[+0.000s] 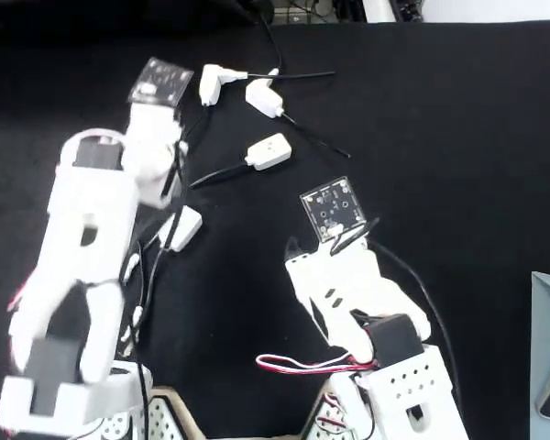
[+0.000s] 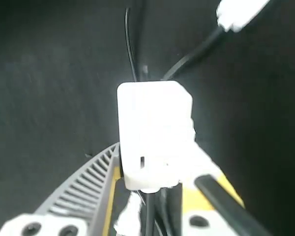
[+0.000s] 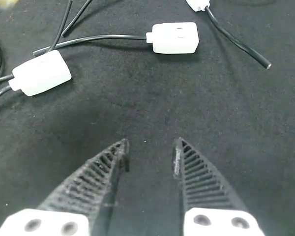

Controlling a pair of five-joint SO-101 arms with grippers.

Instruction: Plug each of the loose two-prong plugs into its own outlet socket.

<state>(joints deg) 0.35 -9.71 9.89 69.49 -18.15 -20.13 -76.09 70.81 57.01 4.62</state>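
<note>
One white connector block [image 2: 155, 128] is clenched in the left gripper [image 2: 155, 169], with the fingers pressed on either side of it, over the left part of the black worktop [image 1: 458, 137]. Its long axis runs along the fingers, and black cable leaves the end nearest the wrist. I cannot tell whether it is a plug or a socket.

The right gripper [image 3: 150, 147] hovers low near the middle, fingers released and parted with nothing between them. Just beyond it an outlet socket [image 3: 173, 38] lies flat. Its two slots seem to face up, and its long axis runs near-left to far-right, with the cable trailing off near-left. A second white block [image 3: 42, 73] lies to its left.

To mate the pieces well, I judge the held piece needs a firm clamp and should meet its partner square to the slots. The free arm could pin that partner so it cannot slide.
</note>
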